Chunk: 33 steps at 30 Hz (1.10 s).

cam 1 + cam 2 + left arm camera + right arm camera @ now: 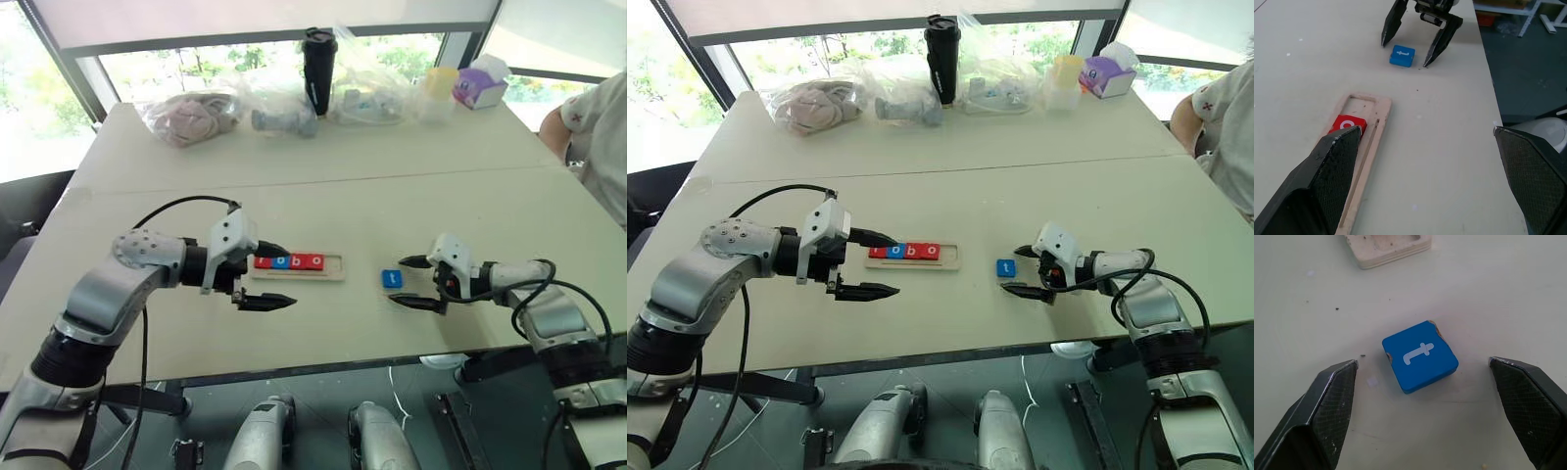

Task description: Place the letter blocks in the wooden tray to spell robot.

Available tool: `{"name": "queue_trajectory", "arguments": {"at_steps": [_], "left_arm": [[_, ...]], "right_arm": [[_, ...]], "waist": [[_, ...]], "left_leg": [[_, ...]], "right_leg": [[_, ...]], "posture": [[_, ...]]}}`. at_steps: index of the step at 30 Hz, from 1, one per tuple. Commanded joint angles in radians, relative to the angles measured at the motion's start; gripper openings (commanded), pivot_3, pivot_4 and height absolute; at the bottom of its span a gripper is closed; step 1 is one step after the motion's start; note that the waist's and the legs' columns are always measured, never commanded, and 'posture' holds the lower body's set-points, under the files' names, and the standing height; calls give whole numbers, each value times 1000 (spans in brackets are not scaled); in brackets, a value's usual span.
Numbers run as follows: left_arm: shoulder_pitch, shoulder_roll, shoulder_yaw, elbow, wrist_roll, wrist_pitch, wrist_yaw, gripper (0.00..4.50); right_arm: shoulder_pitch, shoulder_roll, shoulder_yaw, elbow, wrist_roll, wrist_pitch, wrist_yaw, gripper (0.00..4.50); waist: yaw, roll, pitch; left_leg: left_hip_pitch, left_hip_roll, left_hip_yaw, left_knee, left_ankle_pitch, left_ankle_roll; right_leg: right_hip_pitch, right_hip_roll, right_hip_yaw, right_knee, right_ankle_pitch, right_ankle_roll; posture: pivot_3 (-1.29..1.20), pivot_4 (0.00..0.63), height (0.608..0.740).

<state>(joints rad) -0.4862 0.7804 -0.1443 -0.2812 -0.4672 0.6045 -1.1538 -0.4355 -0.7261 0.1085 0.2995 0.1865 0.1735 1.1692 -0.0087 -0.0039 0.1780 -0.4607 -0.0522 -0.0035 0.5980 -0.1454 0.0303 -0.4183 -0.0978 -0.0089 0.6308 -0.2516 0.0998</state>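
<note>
The wooden tray (334,263) lies mid-table with several red and blue letter blocks (299,261) in a row from its left end. Its right-end slot is bare. A blue letter block marked t (392,279) lies flat on the table to the tray's right. My right gripper (398,281) is open and low, with one finger on each side of the t block (1420,356), touching neither side. My left gripper (291,277) is open and holds nothing. It hovers at the tray's left part, one finger (1327,176) over the tray (1382,117) and partly hiding the red o block (1347,125).
Along the far side of the table stand plastic bags (191,116), a black bottle (318,69), a yellow cup (439,88) and a purple box (478,86). A person's sleeve (602,127) shows at the right edge. The table's front edge (323,370) runs close below both grippers.
</note>
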Motion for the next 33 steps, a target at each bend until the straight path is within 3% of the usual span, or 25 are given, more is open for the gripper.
{"name": "queue_trajectory", "arguments": {"at_steps": [1, 6, 15, 21, 33], "left_arm": [[7, 15, 28, -26, -4, 2, 9, 4500], [38, 36, 46, -24, 1, -1, 24, 4500], [120, 91, 134, 2, 10, -25, 68, 4500], [94, 12, 213, 28, -22, -47, 150, 4500], [189, 19, 244, -30, -24, -29, 178, 4500]], "right_arm": [[-16, -1, -5, 35, -8, -49, 27, 3582], [-24, 8, -5, 50, -8, -70, 39, 1055], [-129, 85, 20, -67, -1, 27, -12, 1066], [-255, 200, 80, -13, -11, 139, -32, 1066], [-342, 222, 160, 131, -108, 51, 16, 1066]], "waist": [[0, 0, 0], [-2, 0, 0], [-10, 0, 0], [4, 0, 0], [-5, 0, 0]], "left_leg": [[0, 0, 0, 0, 0, 0], [0, 0, 0, 0, 0, 0], [0, 0, 0, -1, -1, -2], [0, 0, 0, -1, -1, -2], [0, -1, 0, -2, -1, -3]], "right_leg": [[0, 0, 0, 0, 0, 0], [0, 0, 0, 0, 0, 0], [-3, 0, 1, 2, 0, 0], [-4, 0, 0, 2, 0, 0], [-4, 0, 1, 3, 2, 2]], "posture": [[0, 150, 740], [0, 150, 740], [0, 150, 740], [0, 150, 740], [0, 150, 740]]}}
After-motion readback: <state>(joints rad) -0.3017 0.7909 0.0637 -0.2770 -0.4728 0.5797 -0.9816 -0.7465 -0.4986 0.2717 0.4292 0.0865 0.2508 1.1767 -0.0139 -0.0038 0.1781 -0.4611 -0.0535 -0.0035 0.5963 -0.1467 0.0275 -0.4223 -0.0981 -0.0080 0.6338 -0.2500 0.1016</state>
